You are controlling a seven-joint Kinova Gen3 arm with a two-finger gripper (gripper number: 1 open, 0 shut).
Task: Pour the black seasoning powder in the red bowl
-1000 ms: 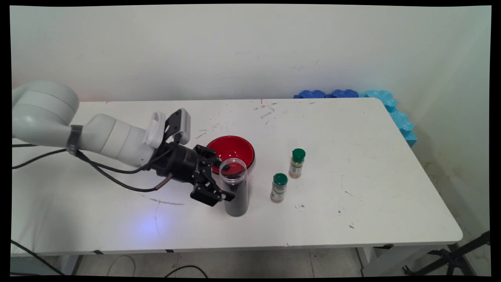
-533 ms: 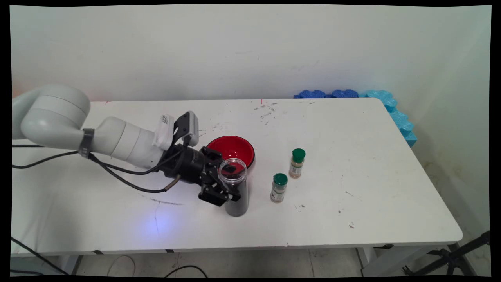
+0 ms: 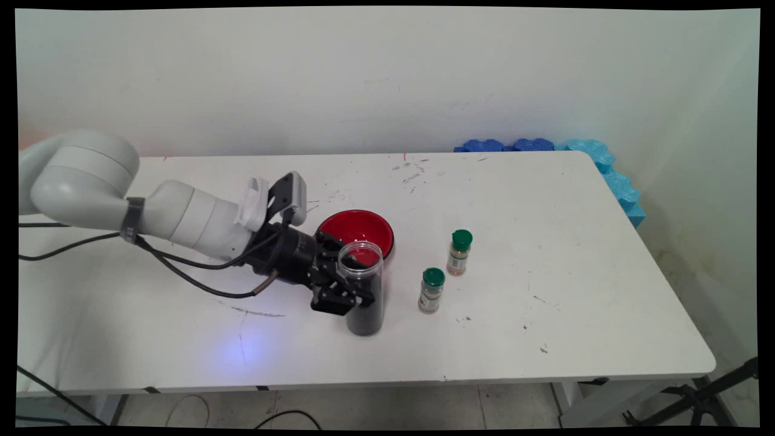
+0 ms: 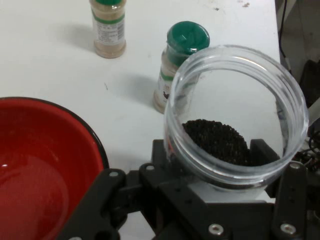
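**A:** Start at the left of your main view. What is the gripper [image 3: 346, 288] doing?

**B:** It reaches in low and slanting down from the left, and its fingers are clamped on the sides of the clear jar [image 3: 363, 289]. In the hand view you see the jar [image 4: 235, 120] seated between the two fingers, its open mouth towards the camera and dark grains lying in its lower part. The side grip looks chosen to leave the mouth free.

**A:** Is the jar on the table [image 3: 545, 254]?

**B:** You cannot tell for certain. Its base is at or just above the tabletop, and it leans a little in the hand view. It has no lid.

**A:** What lies around the jar?

**B:** Just behind it, touching or nearly so in your main view, is the red bowl [image 3: 358, 230]; the hand view shows the bowl [image 4: 45, 165] with nothing in it, just beside the jar. To the right of the jar stands a spice bottle with a green cap [image 3: 432, 290], upright and near. A second green-capped bottle [image 3: 459, 252] stands further right of the jar and further back. Both are closed and apart from the gripper.
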